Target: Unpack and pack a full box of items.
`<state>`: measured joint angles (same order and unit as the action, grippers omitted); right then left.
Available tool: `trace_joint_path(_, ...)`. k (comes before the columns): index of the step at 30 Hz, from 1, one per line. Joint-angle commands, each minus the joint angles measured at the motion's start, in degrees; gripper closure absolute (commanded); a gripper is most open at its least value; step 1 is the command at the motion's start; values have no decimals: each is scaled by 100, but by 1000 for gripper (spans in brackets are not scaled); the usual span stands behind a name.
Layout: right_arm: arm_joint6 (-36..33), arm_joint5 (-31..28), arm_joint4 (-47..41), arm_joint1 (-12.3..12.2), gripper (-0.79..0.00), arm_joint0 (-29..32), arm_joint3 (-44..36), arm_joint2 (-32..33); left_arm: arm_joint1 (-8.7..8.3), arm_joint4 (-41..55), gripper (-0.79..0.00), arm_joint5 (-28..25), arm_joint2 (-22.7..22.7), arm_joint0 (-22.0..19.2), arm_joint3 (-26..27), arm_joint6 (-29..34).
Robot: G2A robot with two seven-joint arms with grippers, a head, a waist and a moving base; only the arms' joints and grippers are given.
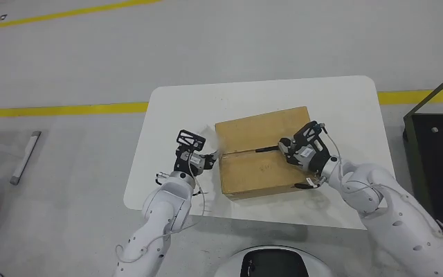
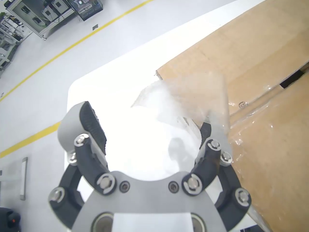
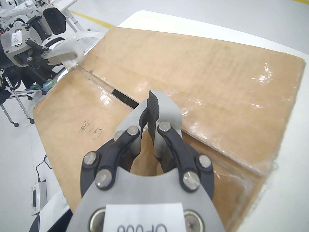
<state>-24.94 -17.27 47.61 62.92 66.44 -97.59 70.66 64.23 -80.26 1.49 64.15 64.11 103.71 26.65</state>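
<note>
A brown cardboard box (image 1: 259,156) lies on the white table (image 1: 180,111), its top flaps down and meeting at a taped seam (image 3: 96,79). My left gripper (image 2: 147,119) is open at the box's left end (image 1: 206,158). A peeled strip of clear tape (image 2: 193,92) rises from that end and lies against one finger (image 2: 205,131). My right gripper (image 3: 150,112) is shut just above the seam near the box's middle (image 1: 282,145), with nothing visible between its fingers. A dark gap (image 3: 125,98) opens in the seam just ahead of it.
Bare table runs behind the box and to its left. A dark green cart (image 1: 423,142) stands off the table's right edge. On the floor at the left lies a grey bar (image 1: 24,158). Shelving and chairs (image 2: 48,5) stand far off.
</note>
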Motion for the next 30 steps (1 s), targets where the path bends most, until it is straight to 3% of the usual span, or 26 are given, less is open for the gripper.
trace_joint_path(1,17,3,4,4,0,1,-1,2,14,42,-785,-8,22,-3,-27,4)
trace_joint_path(18,14,16,-105,12,0,82,-133,134,277,-155,-785,-199,-513,-979,-373,123)
trace_joint_path(30,160,74,-593,-105,0,514,-703,1305,500,-207,-785,-373,-962,-1543,-534,95)
